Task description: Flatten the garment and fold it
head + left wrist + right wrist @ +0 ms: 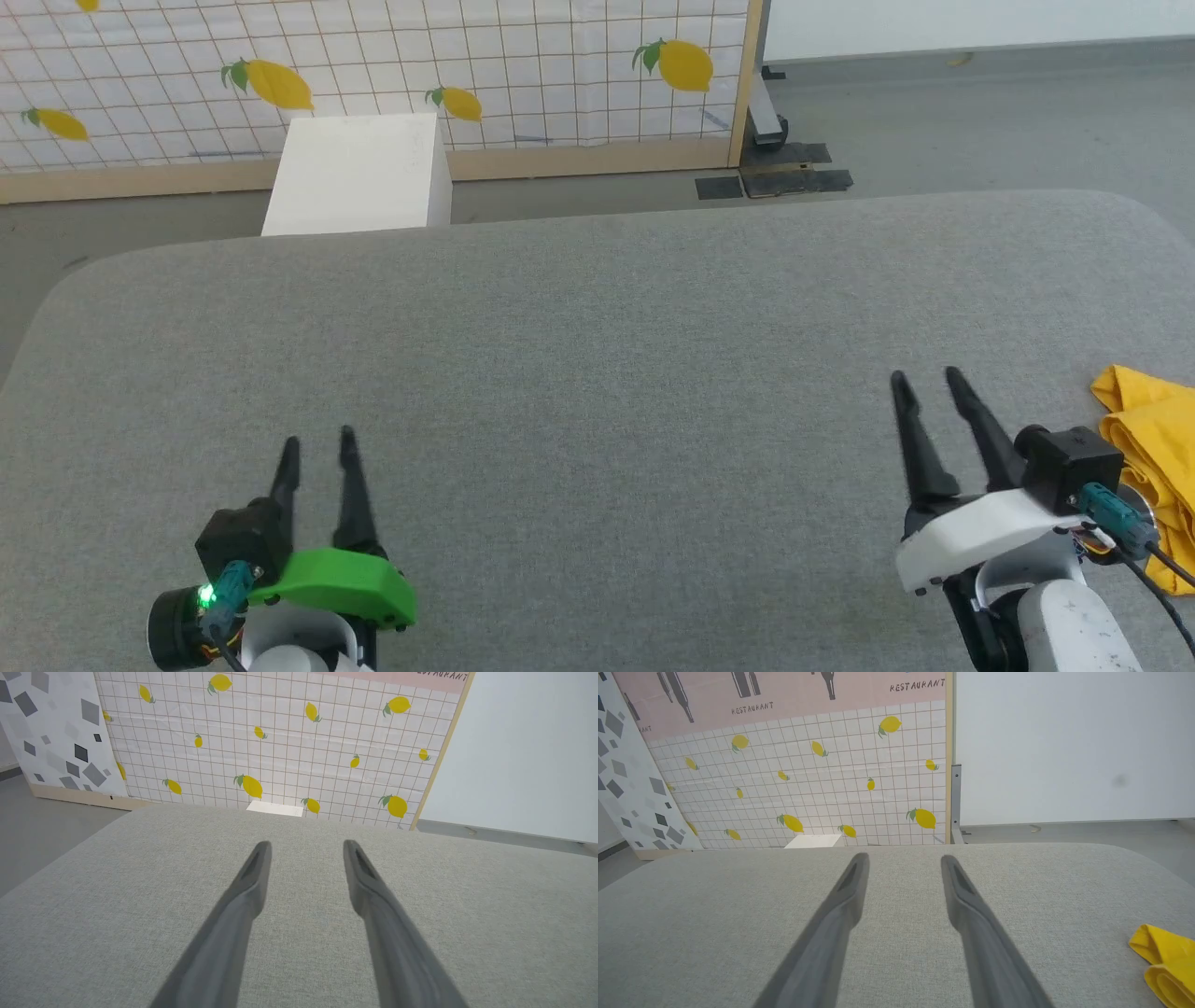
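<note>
My left gripper (319, 437), the one with the green shell, is over the near left part of the big grey cloth-covered table (597, 317). Its two long dark fingers stand apart with nothing between them. My right gripper (925, 373), with the white shell, is over the near right part, and its fingers are apart and empty too. The folded yellow garment lies at the table's right edge, just beside my right wrist. A white box (359, 173) stands behind the table.
</note>
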Robot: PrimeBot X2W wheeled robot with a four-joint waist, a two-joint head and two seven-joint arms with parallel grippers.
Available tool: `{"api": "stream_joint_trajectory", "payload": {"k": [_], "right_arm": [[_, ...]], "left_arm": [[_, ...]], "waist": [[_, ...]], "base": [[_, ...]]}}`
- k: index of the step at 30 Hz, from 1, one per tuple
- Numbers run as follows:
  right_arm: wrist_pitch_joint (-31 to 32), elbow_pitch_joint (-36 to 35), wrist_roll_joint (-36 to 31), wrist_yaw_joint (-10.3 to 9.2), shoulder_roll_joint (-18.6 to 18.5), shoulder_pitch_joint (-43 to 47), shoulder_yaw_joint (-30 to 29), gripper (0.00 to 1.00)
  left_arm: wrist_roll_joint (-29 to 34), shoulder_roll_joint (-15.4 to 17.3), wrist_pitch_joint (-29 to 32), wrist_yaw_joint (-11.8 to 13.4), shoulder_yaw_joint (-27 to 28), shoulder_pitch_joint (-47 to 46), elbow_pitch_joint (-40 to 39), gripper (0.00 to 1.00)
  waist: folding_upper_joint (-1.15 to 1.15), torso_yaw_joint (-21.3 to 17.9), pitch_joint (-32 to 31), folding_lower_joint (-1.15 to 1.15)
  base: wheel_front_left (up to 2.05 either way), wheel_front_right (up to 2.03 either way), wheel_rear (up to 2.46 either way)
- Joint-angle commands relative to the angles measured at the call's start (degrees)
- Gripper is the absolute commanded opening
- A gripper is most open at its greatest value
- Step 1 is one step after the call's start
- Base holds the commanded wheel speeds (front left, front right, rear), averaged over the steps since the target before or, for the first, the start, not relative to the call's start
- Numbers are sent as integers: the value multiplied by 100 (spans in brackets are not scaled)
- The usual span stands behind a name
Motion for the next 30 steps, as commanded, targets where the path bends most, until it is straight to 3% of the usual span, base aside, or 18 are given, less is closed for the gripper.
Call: {"api": "stream_joint_trajectory", "payload": {"k": [1,30], "right_arm": [[2,-2,-2,0,0,1,-2,0],[169,-234,-173,-2,1,143,5,0]], "left_arm": [[2,0,1,-1,3,0,-3,0],[266,-23,277,-113,38,50,-194,0]], "waist": [[0,1,0,0],[0,53,-12,0]], "base": [[0,0,0],[0,0,0]]}}
